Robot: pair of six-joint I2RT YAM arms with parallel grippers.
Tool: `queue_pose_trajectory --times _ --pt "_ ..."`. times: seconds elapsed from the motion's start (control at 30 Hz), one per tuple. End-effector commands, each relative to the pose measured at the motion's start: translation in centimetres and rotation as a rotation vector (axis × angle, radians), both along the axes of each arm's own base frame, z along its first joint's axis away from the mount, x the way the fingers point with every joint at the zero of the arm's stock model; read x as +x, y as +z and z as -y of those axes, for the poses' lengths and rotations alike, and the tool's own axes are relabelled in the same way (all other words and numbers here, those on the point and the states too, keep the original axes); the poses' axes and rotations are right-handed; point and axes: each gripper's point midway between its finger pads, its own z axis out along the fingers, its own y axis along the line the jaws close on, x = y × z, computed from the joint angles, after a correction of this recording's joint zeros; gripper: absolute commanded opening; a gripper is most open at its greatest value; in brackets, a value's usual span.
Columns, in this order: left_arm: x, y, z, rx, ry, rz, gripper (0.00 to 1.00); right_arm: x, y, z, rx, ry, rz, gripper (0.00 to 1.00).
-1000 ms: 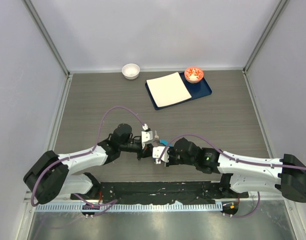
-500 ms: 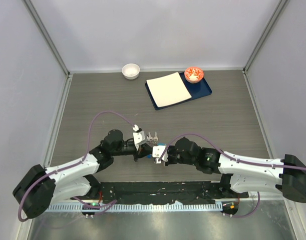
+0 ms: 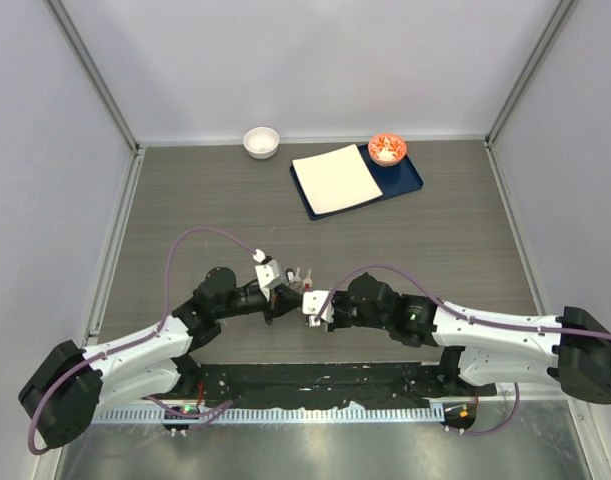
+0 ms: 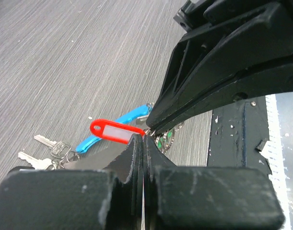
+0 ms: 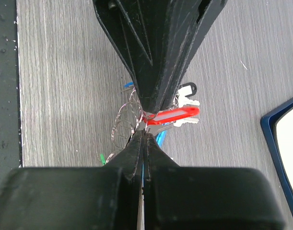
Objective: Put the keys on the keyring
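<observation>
**Arms.** The left arm (image 3: 150, 345) has drawn back toward its own side and higher over the table (image 3: 185, 200) in the past second. The right arm (image 3: 485, 335) has followed only slightly.

**Grippers.** The left gripper (image 4: 139, 141) has finished closing, and its jaws now stand together. The right gripper (image 5: 145, 136) has its jaws together as before. The two sets of tips meet nose to nose well above the table.

**Keyring.** The keyring (image 5: 121, 125) is bunched in thin wire loops at that meeting point, with its light blue crescent (image 4: 134, 115) hanging in the air. The bundle has shifted left with the grippers.

**Keys.** The keys (image 4: 45, 142) hang fanned in the air beside the crescent. A red tag (image 4: 112, 130) ends right at the tips, and a green head (image 5: 102, 157) shows under the loops.

**Finding.** Both grippers probably nip wire here, but which loop each holds cannot be resolved. In my judgement, the fresh left grip suggests the ring is being braced for threading. No key is yet seen passing onto it.
</observation>
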Motion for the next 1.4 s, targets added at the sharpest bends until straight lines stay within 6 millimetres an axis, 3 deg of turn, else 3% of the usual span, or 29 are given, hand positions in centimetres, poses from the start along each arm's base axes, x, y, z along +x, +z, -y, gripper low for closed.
queue_pose_trajectory --times 0.0,0.27,0.53,0.83,1.03,1.1,1.13,1.2,1.37 --pt "1.8 5.2 0.3 -0.153 0.069 0.123 0.0 -0.9 -0.5 -0.3 -0.018 0.027 -0.044 0.01" --pt "2.1 5.6 0.3 -0.168 0.086 0.113 0.0 -0.9 -1.0 -0.5 -0.029 0.03 -0.044 0.01" --pt "2.6 5.8 0.8 -0.246 0.108 0.086 0.0 -1.5 -0.3 -2.5 0.043 0.059 -0.04 0.01" --pt "3.2 5.2 0.8 -0.279 0.155 0.063 0.0 1.3 3.2 -2.4 0.265 -0.109 0.059 0.01" --pt "3.1 4.2 0.1 -0.286 0.186 0.052 0.01 2.3 2.7 -1.4 0.207 -0.17 0.09 0.01" --pt "2.8 3.5 -0.2 -0.26 0.19 0.039 0.1 2.4 3.2 -1.2 0.203 -0.169 0.1 0.01" --pt "2.7 3.6 -0.5 -0.257 0.194 0.048 0.22 2.3 2.8 -0.9 0.177 -0.168 0.1 0.01" --pt "2.4 2.4 -0.8 -0.206 0.198 0.025 0.29 2.4 3.1 -0.9 0.161 -0.165 0.108 0.01" --pt "2.5 2.2 -2.1 -0.147 0.236 0.071 0.41 2.4 2.0 -0.7 0.058 -0.137 0.121 0.01"
